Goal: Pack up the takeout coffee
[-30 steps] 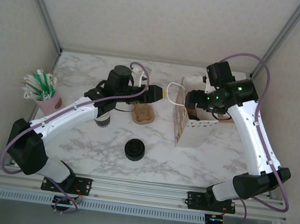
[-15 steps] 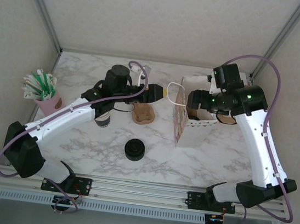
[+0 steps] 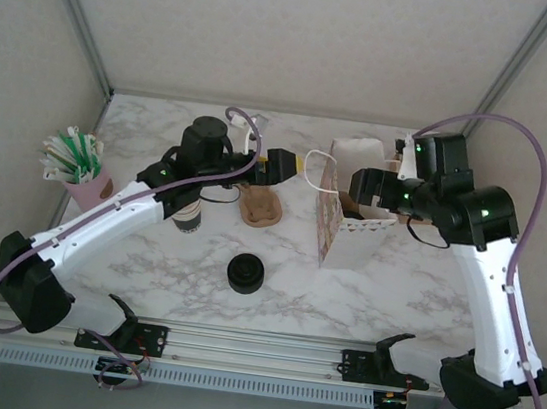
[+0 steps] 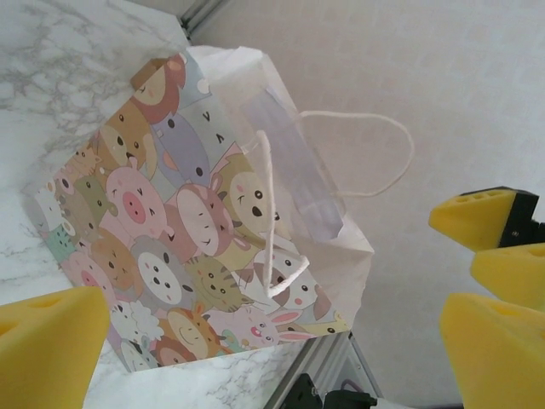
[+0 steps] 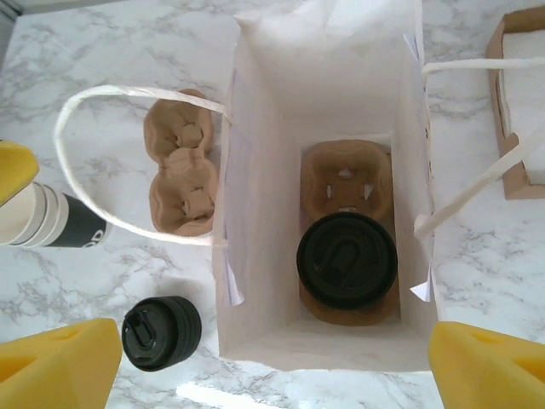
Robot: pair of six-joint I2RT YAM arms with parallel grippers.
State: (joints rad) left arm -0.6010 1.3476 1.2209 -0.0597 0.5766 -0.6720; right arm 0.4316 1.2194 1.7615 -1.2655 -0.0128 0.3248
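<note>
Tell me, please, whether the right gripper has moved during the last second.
Yes: the right gripper has drawn slightly rightward over the paper bag, and its wrist now sits past the bag's right edge.

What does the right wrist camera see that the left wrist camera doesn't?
Right wrist: the inside of the bag, where the takeout coffee sits in a cardboard carrier, plus the lid pile and cup stack outside. Left wrist: the bag's cartoon animal side. Both: the white bag and its string handle.
</note>
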